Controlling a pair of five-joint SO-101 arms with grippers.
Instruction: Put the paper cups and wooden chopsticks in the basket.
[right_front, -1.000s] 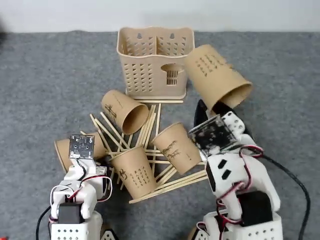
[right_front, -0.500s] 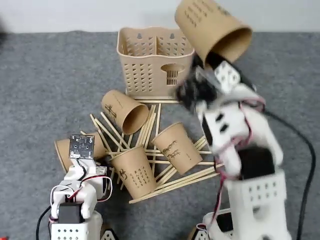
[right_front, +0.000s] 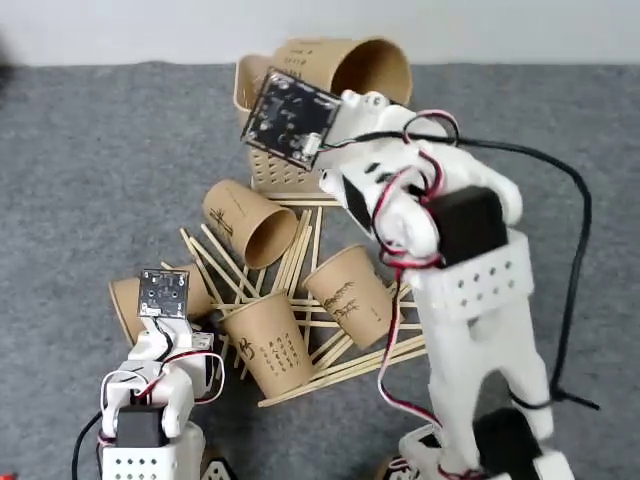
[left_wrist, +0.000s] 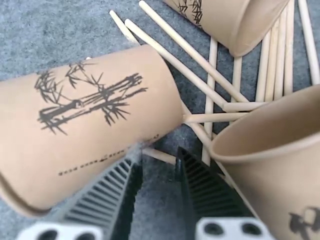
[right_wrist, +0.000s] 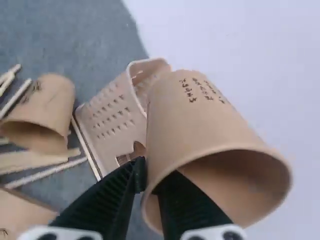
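Observation:
My right gripper (right_wrist: 150, 175) is shut on the rim of a brown paper cup (right_wrist: 200, 145), held tilted with its mouth sideways. In the high view that cup (right_front: 345, 65) hangs above the beige basket (right_front: 252, 88) at the back. Four more cups (right_front: 248, 222) (right_front: 350, 295) (right_front: 268, 342) rest among scattered wooden chopsticks (right_front: 300, 255). My left gripper (left_wrist: 159, 159) is open and empty, low over the mat. It sits between a cup lying on its side (left_wrist: 90, 130) and another cup's rim (left_wrist: 270, 145); the lying cup (right_front: 125, 298) is at front left.
The basket (right_wrist: 112, 117) has two compartments and slotted walls. A chopstick (right_front: 320, 203) lies along its front base. Grey mat (right_front: 90, 170) stretches bare to the left and right of the pile. The right arm's cable (right_front: 575, 260) loops at the right.
The right arm has lifted the held cup from beside the basket's right side up and leftward over the basket. The left arm has not moved.

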